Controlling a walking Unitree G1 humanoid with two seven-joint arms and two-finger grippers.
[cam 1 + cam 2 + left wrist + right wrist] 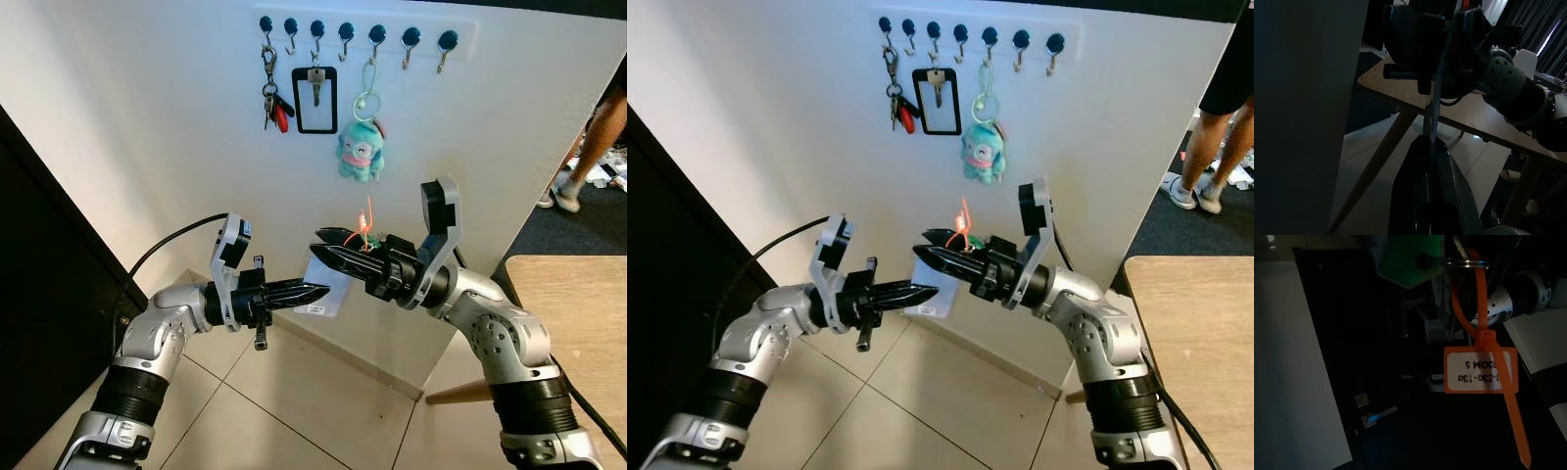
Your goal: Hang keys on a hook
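Your robot's two arms are silver metal, with rounded elbow housings dotted by small dark holes and ribbed black collars lower down. Each arm ends in a black end effector: the left end effector [315, 291] and the right end effector [323, 245] both carry two long, tapering black fingers. A silver-grey bracket with a black pad rises above each wrist. You can see a black cable looping from the left arm.
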